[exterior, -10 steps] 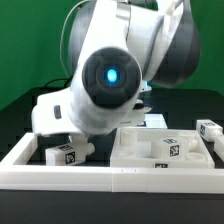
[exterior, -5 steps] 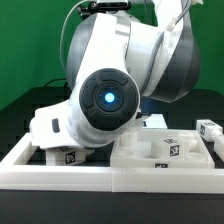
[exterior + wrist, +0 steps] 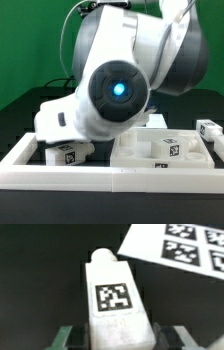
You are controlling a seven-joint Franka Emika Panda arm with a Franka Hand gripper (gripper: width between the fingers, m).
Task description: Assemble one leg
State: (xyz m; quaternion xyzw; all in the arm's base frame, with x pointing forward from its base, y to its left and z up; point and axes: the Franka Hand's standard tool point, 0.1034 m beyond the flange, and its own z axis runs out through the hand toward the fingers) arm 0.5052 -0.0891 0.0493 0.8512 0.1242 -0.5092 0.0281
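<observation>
Currently the arm (image 3: 115, 85) fills most of the exterior view, so you get little of the worktop (image 3: 15, 125) from there.

Scene, by size:
- The long white rail border (image 3: 60, 178) lies in front.
- Behind it, toward the exterior view's right, the flat white panel (image 3: 135, 150) lies with no peg visibly mounted on it.
- 1 spare peg (image 3: 207, 130) lies at the far right.
- 1 more tagged peg (image 3: 68, 153) shows under the arm. You cannot tell from that view whether it is the held one.

Wrist view: the leg (image 3: 115, 291) runs lengthwise between the fingers (image 3: 66, 336) of the end effector (image 3: 122, 336), tag toward the camera, over dark worktop. Both fingers flank it closely, so log this as a narrow grip on the leg. A white tagged sheet (image 3: 150, 246) lies beyond its tip. It is the marker board, not the panel.

Progress (judgement): the pick-up looks done. You have yet to carry the leg to the panel, seat it in a hole and screw it in. Roughly 1 of 3 stages is complete.

Change against 0.5 s ago:
- The arm's round blue-lit housing stands higher and further toward the exterior view's right.
- The peg under the arm has not moved.
- Rail border, panel and spare peg are unchanged.
</observation>
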